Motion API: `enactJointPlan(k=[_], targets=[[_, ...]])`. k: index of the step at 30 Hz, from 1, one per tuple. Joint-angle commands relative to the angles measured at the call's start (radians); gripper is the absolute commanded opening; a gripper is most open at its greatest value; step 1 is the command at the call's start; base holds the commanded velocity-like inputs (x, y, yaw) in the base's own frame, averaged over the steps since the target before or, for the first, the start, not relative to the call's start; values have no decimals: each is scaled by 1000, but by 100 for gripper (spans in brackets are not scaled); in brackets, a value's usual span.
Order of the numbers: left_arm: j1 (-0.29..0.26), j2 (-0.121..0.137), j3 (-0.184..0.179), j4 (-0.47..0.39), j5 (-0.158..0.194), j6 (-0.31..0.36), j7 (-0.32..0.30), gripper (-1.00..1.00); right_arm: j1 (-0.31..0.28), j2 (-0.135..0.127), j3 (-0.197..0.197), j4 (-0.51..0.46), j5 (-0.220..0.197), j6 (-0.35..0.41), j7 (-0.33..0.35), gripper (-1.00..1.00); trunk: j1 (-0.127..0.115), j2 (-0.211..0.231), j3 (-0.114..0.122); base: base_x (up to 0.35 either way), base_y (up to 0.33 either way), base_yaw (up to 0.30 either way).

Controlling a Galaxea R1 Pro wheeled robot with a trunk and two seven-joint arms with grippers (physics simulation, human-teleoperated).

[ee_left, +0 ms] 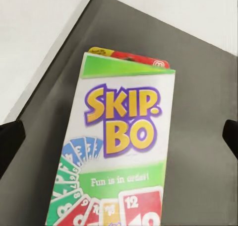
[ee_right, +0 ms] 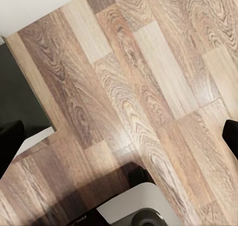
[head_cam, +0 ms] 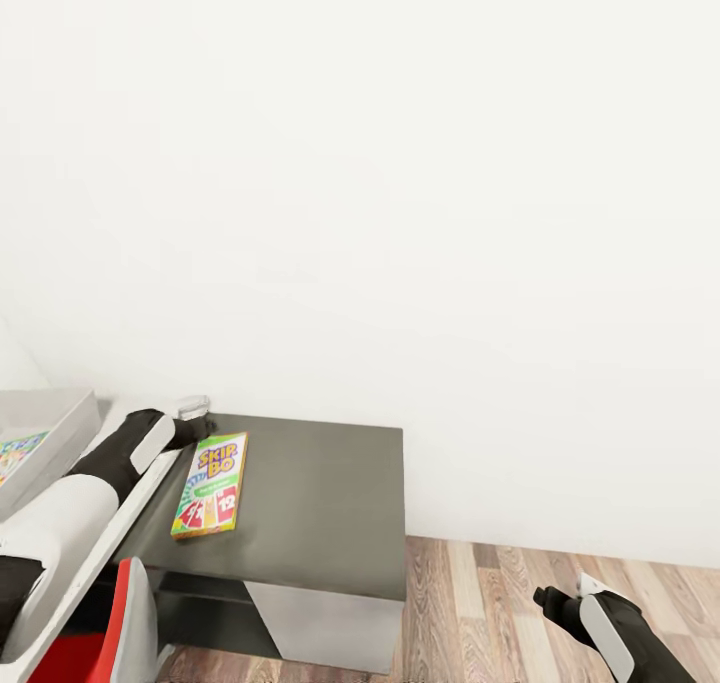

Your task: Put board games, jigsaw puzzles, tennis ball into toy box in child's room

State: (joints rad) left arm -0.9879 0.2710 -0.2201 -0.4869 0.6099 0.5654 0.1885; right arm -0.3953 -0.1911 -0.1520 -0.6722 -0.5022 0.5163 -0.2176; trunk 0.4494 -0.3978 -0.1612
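Note:
The yellow-green "Skip-Bo" board game [head_cam: 209, 485] lies flat on the dark grey side unit [head_cam: 320, 503], near its left edge. My left gripper [head_cam: 193, 429] hovers over the box's far end. In the left wrist view the box [ee_left: 119, 151] lies between its widely parted fingers [ee_left: 10, 141], and the gripper [ee_left: 119, 139] is open and holds nothing. The pale grey toy box [head_cam: 60, 418] stands on the table [head_cam: 140, 518] at the far left, with a jigsaw puzzle [head_cam: 18, 456] in it. My right gripper [head_cam: 550, 598] hangs open over the wood floor [ee_right: 148, 87], empty.
A white wall rises directly behind the side unit. A red-and-white chair [head_cam: 125, 628] stands at the lower left, under my left arm. To the right of the unit is open wood-plank floor [head_cam: 500, 603]. The robot's own base [ee_right: 134, 208] shows in the right wrist view.

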Motion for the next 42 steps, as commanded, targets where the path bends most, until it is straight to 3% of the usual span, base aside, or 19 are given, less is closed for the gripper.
enactJointPlan(k=[1,4,10,42], targets=[[-29,-1,-8,-1,10,30,10,100,-1,0,0,-2,-10,4,-7,100,1,-2,-4,0,0,0],[-98,-4,-8,0,8,90,14,100,-1,-1,0,-1,-10,4,-7,100,1,-2,-9,0,0,0],[-143,-6,-8,1,6,132,16,100,-1,-2,0,-1,-10,4,-6,100,1,-2,-19,0,0,0],[-150,-1,-17,-7,-15,180,14,100,-1,-1,0,0,-10,3,-6,100,1,-2,-71,0,0,0]])
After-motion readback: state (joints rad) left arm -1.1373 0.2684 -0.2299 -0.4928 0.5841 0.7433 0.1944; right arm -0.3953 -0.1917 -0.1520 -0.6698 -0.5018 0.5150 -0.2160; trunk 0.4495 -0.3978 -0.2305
